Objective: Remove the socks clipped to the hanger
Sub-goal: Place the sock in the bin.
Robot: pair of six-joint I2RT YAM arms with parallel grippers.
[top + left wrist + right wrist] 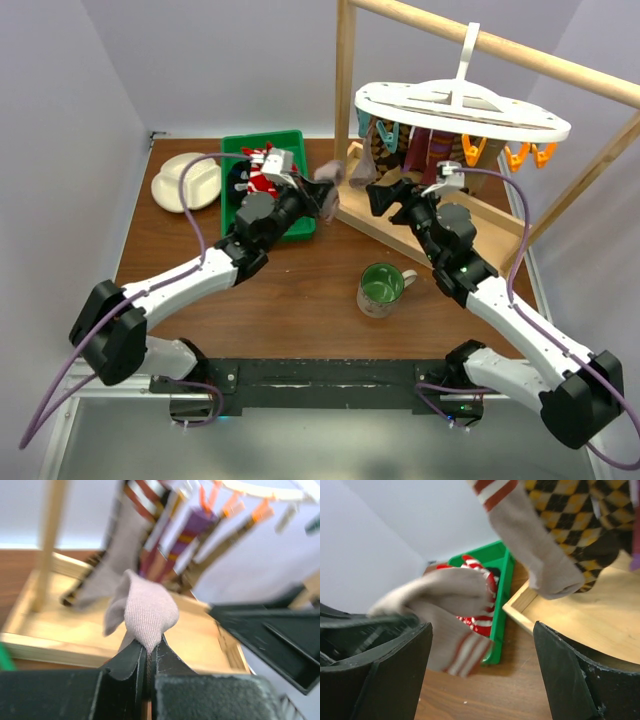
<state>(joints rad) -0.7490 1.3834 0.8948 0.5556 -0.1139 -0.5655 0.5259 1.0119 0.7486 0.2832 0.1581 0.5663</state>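
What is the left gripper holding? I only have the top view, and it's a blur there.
Observer: The left wrist view shows the left gripper shut on a beige sock, with the fabric pinched between its fingertips.
Operator: Is the right one holding anything?
Observer: No. In its wrist view the right gripper is open, jaws wide apart, nothing between them.
Operator: What's left to pull?
Observer: Close up, at least a checkered sock and a second beige sock, red-striped at the cuff.

1. A robot-testing lab cell: plain pale walls (90, 100) box in one brown table (310, 290).
2. The left arm (190, 275) and right arm (510, 320) are bolted to a black rail (320, 375).
3. Staged props sit around: a wooden frame (345, 90), a green bin (262, 138) and a mug (372, 303).
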